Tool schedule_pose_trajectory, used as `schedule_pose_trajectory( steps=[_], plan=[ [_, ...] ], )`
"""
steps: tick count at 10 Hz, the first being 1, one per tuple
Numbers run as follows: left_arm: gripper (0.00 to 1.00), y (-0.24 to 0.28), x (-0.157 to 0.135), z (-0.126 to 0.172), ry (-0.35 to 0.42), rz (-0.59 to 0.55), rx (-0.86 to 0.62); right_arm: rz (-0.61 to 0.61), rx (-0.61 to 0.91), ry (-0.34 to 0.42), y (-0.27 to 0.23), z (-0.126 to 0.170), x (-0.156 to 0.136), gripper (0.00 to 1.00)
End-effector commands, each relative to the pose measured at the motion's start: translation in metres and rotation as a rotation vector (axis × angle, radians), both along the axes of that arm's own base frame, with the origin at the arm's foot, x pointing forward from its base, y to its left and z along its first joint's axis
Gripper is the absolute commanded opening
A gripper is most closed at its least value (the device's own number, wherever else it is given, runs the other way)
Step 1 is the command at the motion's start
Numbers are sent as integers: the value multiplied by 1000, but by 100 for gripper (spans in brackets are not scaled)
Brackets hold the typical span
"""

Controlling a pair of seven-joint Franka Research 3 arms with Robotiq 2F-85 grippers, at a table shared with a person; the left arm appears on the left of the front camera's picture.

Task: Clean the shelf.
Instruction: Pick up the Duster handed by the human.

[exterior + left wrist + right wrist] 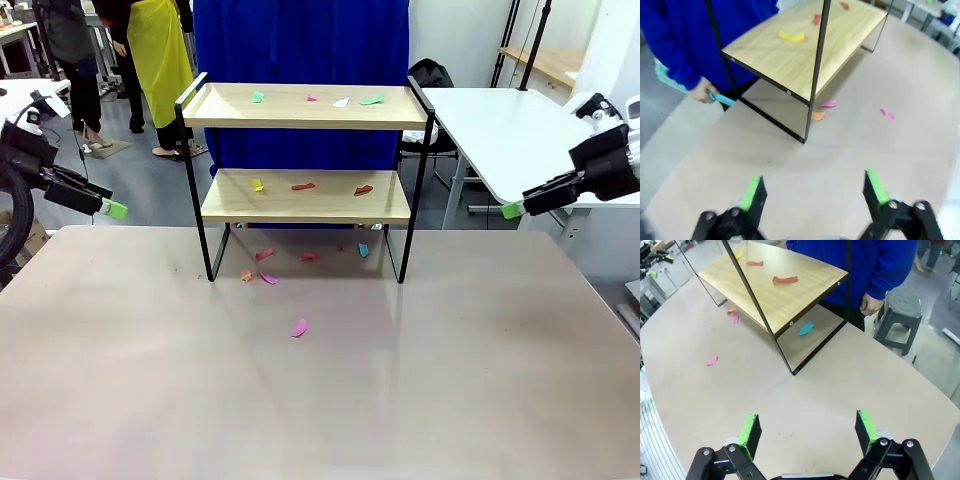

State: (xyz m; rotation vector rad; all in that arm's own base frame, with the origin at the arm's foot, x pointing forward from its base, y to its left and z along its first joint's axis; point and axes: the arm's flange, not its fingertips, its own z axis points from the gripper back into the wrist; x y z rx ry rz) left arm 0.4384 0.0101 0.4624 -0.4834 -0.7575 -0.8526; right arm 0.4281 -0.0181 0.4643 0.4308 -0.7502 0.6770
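Both my grippers stand spread and empty: left gripper (813, 186), right gripper (807, 431). Upper centre in the front view, the shelf (230, 202) stands on the bench (300, 410), scraps (303, 186) littering both boards. It looks stiff but light, tippy; I'd pinch the flimsy scraps by an edge.

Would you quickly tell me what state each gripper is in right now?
Left gripper: open, holding nothing.
Right gripper: open, holding nothing.
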Motion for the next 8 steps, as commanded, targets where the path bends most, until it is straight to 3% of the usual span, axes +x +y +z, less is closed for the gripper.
schedule_pose_trajectory(
  steps=[1, 4, 6, 8],
  plan=[
    [100, 0, -5, 10, -13, -16, 11, 0, -21, -2, 10, 10, -6, 100],
    [100, -3, -5, 7, 9, 0, 26, 3, -30, -5, 12, 8, -4, 100],
    [100, 9, 42, 1, 16, -91, -80, -9, 73, 33, -10, 17, 59, 100],
    [100, 26, 83, -20, -7, -186, -183, 124, 174, 12, -43, 5, 102, 100]
  ],
)
